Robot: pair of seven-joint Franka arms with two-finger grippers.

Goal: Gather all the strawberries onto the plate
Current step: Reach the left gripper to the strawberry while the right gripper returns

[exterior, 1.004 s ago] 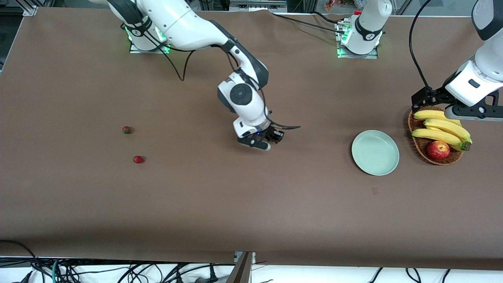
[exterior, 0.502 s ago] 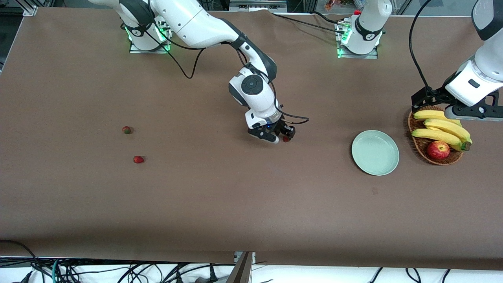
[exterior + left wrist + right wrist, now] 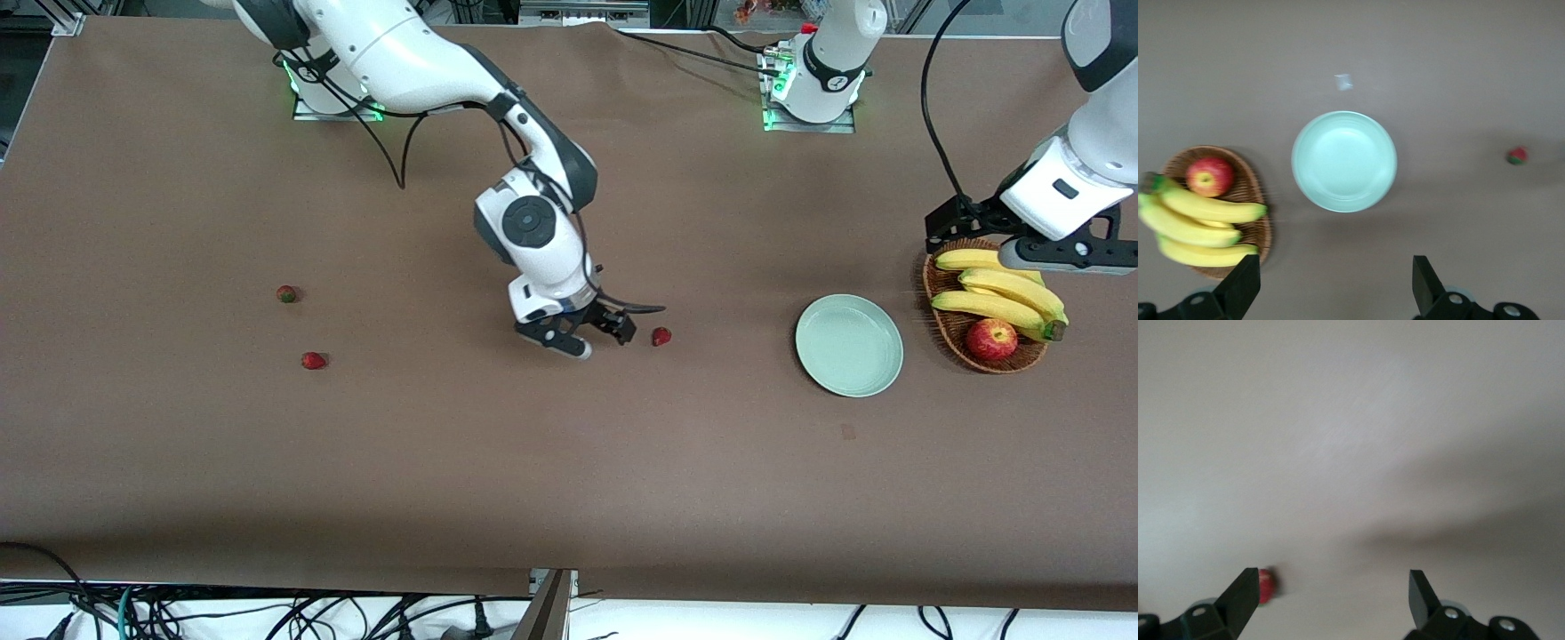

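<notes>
strawberry (image 3: 661, 336) dropped on table, right gripper (image 3: 594, 337) withdrawn

right end effector (image 3: 1331, 597): fingers apart | strawberry (image 3: 1266, 585) beside one finger (table bare)

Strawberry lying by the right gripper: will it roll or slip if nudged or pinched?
Likely rolls: the strawberry is small, rounded and lies loose on the table beside the open right gripper. Probably light and smooth-skinned, so it may squirt from the fingers.

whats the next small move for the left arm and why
Probably the left gripper, open over the basket, should swing across the empty plate toward the strawberry lying on the table beside the open right gripper; that berry looks within its reach.
</notes>
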